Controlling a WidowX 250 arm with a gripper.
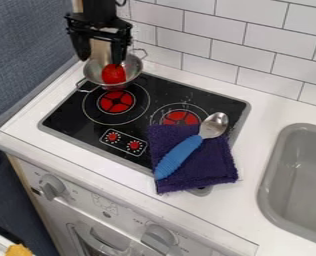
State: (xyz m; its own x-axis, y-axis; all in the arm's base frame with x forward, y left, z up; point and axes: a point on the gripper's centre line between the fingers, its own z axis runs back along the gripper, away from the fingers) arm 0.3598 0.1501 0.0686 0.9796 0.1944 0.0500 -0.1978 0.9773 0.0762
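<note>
Gripper at eleven o'clock, fingers apart above the two-handled metal pan: reads pre-grasp, so straddling the red item, possibly a tomato, calls for careful alignment.

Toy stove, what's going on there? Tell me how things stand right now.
A robot arm's end effector hangs over the metal pot at the back left of the stove, its fingers apart. A round red thing sits in the pot, just below them. Toward the front right, a folded purple cloth lies partly over the stove, with a blue-handled spoon on top. The sink is off to the right.
</note>
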